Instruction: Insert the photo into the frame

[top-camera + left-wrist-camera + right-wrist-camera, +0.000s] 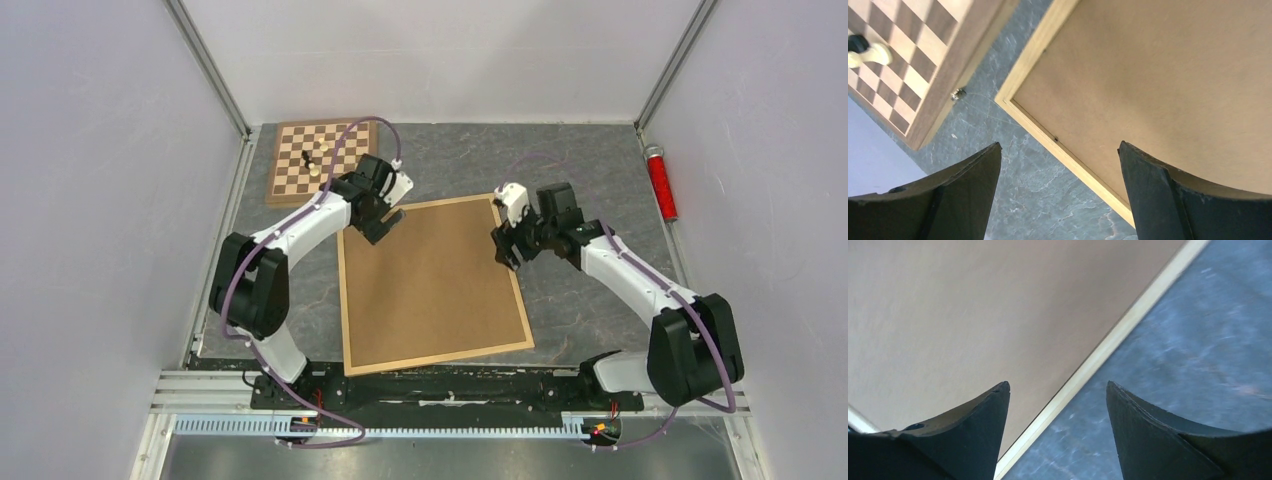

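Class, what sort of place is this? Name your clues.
Probably a robot lab test cell: white walls box in a grey table, with the left arm and right arm bolted to a metal rail.

Lab robot cell: white panel walls (90, 200) outboard of the left claw (386, 228) and right claw (503, 250) and beyond both, aluminium extrusion posts (212, 72) at the far corners, slotted rail (400, 427) behind them holding the arm bases (285, 385).

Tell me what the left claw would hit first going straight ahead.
Probably the frame's light wooden rail near its corner; the open left claw straddles it, grey table on one side, brown backing board on the other.
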